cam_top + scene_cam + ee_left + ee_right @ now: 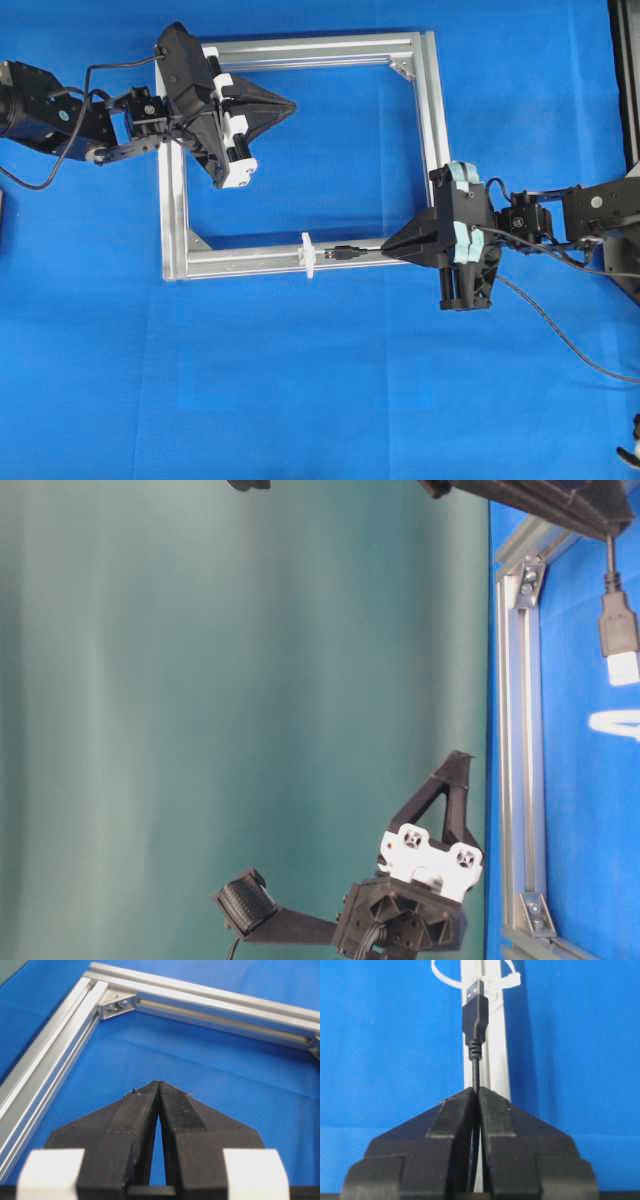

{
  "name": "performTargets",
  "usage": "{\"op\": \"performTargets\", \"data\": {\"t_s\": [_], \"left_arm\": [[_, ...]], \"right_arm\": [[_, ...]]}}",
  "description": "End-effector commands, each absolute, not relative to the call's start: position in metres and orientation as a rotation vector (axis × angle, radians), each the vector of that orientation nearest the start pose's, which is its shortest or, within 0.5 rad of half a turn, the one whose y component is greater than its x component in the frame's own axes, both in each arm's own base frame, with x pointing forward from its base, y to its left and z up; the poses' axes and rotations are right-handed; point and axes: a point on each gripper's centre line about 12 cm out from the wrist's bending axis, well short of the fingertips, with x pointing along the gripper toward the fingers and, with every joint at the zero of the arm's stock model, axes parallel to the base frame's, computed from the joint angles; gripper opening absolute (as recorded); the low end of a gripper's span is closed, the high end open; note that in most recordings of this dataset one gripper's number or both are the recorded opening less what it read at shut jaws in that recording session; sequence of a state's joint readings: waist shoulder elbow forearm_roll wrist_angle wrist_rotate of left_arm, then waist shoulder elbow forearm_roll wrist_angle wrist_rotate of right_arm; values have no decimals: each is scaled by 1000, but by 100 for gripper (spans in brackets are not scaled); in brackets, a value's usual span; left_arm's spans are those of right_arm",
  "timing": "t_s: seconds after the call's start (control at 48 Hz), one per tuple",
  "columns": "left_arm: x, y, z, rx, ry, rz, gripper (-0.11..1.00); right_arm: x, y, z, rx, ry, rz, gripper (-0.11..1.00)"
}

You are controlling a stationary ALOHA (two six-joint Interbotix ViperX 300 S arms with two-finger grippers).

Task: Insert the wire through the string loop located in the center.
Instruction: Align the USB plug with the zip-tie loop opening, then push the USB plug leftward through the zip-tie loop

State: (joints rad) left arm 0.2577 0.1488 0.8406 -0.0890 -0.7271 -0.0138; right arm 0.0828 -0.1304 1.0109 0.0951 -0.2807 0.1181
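My right gripper [388, 249] [476, 1090] is shut on the wire [475, 1067], a thin black cable ending in a USB plug [474, 1007] [343, 254]. The plug points along the near bar of the silver frame [250, 262], its metal tip just short of the string loop [309, 254] [451, 980], a small white tie on that bar. The plug [619, 630] hangs above the loop [612, 722] in the table-level view. My left gripper [290, 103] [158, 1083] is shut and empty, hovering inside the frame near its far left corner.
The square aluminium frame [45, 1055] lies on a blue cloth, with grey brackets [117, 1006] in its corners. The wire's slack trails off to the right [560, 335] in front of my right arm. A black upright stands at the right edge [627, 80].
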Motion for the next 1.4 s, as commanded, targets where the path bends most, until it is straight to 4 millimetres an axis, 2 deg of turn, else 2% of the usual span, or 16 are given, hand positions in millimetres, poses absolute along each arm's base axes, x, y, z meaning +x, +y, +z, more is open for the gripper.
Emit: {"op": "performTargets", "data": {"t_s": [0.0, 0.959, 1.375], "left_arm": [[370, 104, 148, -98, 207, 322, 0], [370, 104, 148, -98, 207, 322, 0], [370, 104, 149, -98, 206, 322, 0]], "right_arm": [[311, 23, 140, 172, 577, -7, -2], [312, 23, 139, 174, 579, -7, -2], [327, 24, 138, 171, 568, -7, -2]]}}
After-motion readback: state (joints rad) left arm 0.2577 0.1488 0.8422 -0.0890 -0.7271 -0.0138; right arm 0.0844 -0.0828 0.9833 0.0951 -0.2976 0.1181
